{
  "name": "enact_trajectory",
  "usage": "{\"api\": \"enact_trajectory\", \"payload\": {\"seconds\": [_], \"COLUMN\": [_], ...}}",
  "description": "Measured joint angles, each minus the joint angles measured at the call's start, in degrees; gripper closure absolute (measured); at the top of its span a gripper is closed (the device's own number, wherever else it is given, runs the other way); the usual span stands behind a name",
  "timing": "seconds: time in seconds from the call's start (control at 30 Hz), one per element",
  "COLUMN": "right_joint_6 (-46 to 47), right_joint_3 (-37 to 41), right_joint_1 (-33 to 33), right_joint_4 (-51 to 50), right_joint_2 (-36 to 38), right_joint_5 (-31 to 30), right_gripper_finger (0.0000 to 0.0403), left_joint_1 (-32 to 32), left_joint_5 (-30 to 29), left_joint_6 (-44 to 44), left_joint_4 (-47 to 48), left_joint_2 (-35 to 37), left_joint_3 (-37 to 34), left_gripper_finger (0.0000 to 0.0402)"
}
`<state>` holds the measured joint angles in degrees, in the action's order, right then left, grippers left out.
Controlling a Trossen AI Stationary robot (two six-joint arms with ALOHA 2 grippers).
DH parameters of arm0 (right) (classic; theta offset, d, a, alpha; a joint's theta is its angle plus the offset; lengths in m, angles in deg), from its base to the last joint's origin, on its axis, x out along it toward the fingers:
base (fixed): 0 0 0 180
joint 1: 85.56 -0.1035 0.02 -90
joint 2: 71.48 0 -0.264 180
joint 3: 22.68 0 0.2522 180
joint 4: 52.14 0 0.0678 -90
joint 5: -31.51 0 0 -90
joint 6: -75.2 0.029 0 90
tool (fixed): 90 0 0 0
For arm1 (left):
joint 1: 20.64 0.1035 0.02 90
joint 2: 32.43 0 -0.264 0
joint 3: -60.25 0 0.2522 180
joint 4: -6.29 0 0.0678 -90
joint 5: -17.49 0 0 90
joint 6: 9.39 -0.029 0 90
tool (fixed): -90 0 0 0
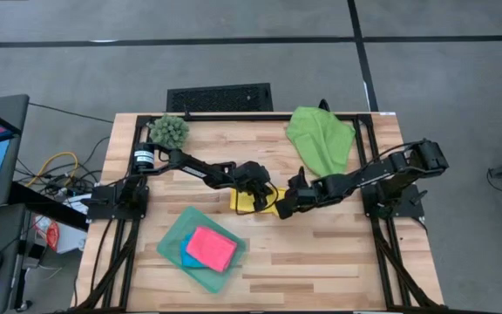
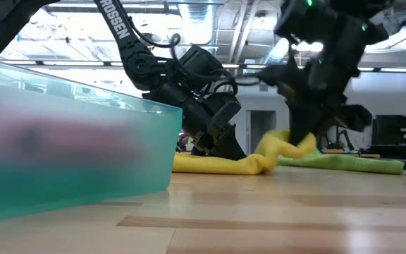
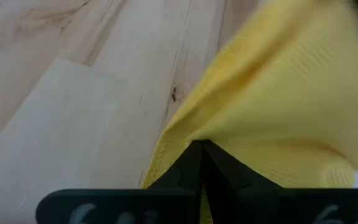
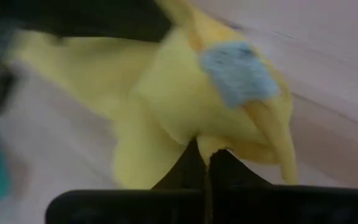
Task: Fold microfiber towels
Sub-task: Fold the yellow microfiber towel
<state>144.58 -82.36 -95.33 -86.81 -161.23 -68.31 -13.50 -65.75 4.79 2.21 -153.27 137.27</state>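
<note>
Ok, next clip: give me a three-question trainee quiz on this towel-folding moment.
1. True or false: both grippers are shut on the yellow towel.
2. Where does the pink towel lie? A) in the teal tray B) on the bare table C) under the green towel
3. Which towel lies crumpled at the table's far edge, untouched?

Key: 1 true: left gripper and right gripper each pinch it. 2 A. 3 The green towel.
</note>
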Motion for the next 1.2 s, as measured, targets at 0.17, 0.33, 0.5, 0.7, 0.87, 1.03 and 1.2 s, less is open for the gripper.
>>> {"api": "enact_trajectory", "payload": {"seconds": [0.17,0.33,0.5,0.7,0.87,1.03,1.2], "right_joint_6": [-1.10,-2.36,-4.43,-5.28,-5.19,-5.32,-6.01], "right_joint_3": [-2.33,-3.62,-4.57,-4.57,-4.57,-4.57,-4.57], "right_joint_1": [0.15,-0.15,-0.19,0.17,0.15,0.15,0.17], "right_joint_4": [-2.71,-5.34,-5.20,-5.60,-5.68,-6.01,-6.15], "right_joint_2": [0.02,0.09,0.11,0.15,0.19,0.22,0.22], "right_joint_5": [-1.14,-2.10,-2.12,-2.25,-2.12,-2.05,-2.01], "right_gripper_finger": [0.0388,0.0389,0.0388,0.0387,0.0384,0.0383,0.0384], "left_joint_1": [0.67,2.63,4.24,4.79,0.32,-5.53,-6.33], "left_joint_5": [0.83,1.20,3.68,6.86,7.24,-1.79,-9.19], "left_joint_6": [0.37,0.48,0.19,-2.34,-1.72,-3.75,-2.91], "left_joint_4": [1.61,6.64,10.97,20.60,20.59,16.46,15.88], "left_joint_2": [1.12,5.78,10.84,16.56,15.52,12.92,12.79], "left_joint_3": [-0.12,-0.32,-0.22,-0.09,0.02,-0.13,-0.04], "left_gripper_finger": [0.0395,0.0395,0.0395,0.0395,0.0401,0.0401,0.0401]}}
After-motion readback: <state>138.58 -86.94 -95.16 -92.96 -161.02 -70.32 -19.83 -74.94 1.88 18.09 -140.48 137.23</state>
